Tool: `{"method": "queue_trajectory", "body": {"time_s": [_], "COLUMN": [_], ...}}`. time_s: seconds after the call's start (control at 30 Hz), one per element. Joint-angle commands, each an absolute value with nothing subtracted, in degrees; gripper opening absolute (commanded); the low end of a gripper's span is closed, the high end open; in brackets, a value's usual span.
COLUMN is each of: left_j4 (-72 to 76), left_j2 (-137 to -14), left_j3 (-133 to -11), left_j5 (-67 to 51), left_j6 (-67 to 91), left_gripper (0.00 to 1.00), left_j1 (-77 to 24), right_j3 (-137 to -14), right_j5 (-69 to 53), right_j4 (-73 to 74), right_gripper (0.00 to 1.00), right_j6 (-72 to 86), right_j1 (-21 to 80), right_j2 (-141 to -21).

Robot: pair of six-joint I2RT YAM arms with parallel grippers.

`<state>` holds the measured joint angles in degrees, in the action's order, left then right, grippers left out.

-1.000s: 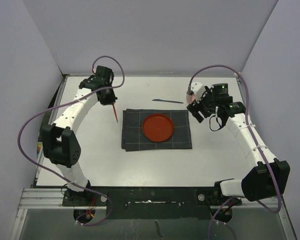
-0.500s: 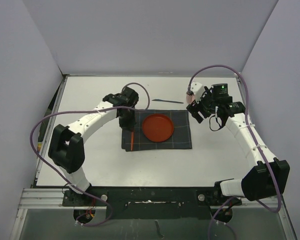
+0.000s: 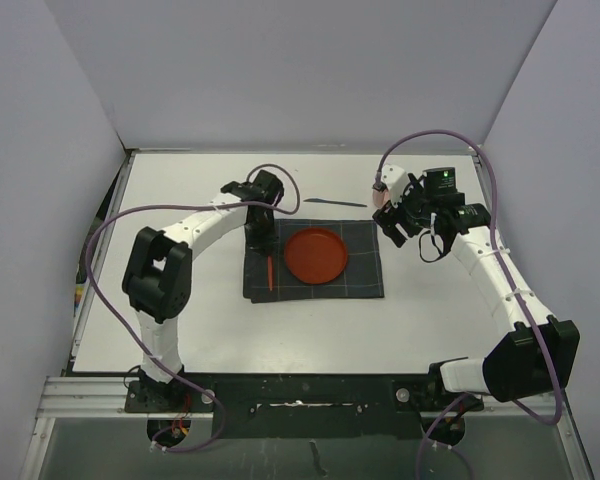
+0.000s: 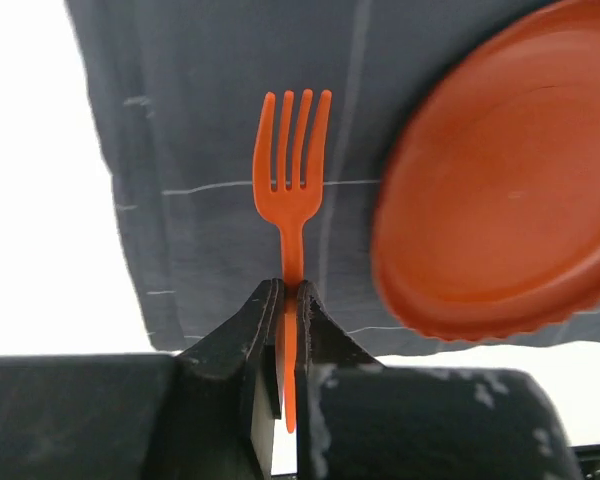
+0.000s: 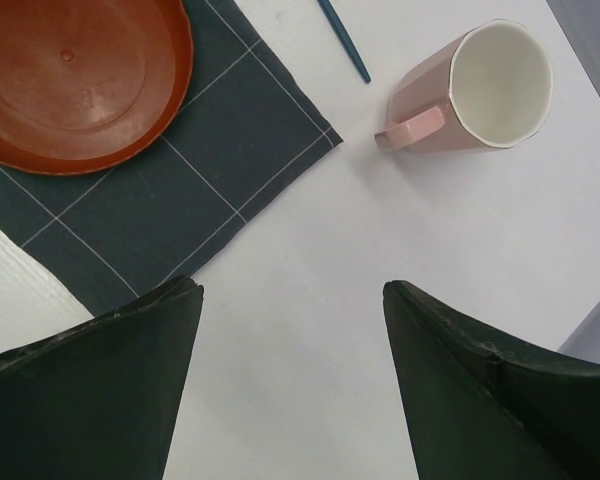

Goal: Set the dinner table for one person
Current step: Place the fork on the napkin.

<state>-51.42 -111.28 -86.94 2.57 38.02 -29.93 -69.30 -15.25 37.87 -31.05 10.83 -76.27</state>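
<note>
On the white dinner table (image 3: 180, 320) lies a dark grid-lined mat (image 3: 360, 280) with an orange plate (image 3: 316, 255) at its middle. My left gripper (image 4: 288, 285) is shut on the handle of an orange fork (image 4: 292, 170). The tines point out over the mat's left strip (image 4: 210, 120), just left of the plate (image 4: 500, 190). From above, the fork (image 3: 270, 272) shows beside the plate. My right gripper (image 5: 290, 290) stands open over bare table off the mat's far right corner, holding nothing.
A pink mug (image 5: 480, 90) stands upright on the table beyond the mat's corner, handle toward the mat. A thin dark blue utensil (image 3: 335, 202) lies on the table behind the mat. Grey walls close in the table's far and side edges.
My left arm has swung from the table's far left to over the mat's left strip, carrying the fork with it. The right arm has not moved.
</note>
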Motion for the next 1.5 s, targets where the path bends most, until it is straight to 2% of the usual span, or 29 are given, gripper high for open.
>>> {"method": "queue_trajectory", "body": {"time_s": [0.0,1.17,1.47], "left_j4": [-49.36,-48.55,-48.63], "left_j2": [-113.48,-120.67,-120.20], "left_j3": [-94.65,-92.34,-92.66], "left_j5": [3.04,4.14,4.26], "left_j6": [35.42,34.03,33.62], "left_gripper": [0.00,0.00,0.24], "left_j1": [-31.42,-27.81,-27.86], "right_j3": [-70.19,-69.61,-69.41], "right_j5": [-16.15,-16.24,-16.41], "right_j4": [36.45,36.64,36.39], "right_gripper": [0.75,0.76,0.76], "right_j6": [-30.56,-31.01,-31.10], "right_j1": [10.33,9.97,9.93], "right_j2": [-74.18,-74.79,-74.79]}}
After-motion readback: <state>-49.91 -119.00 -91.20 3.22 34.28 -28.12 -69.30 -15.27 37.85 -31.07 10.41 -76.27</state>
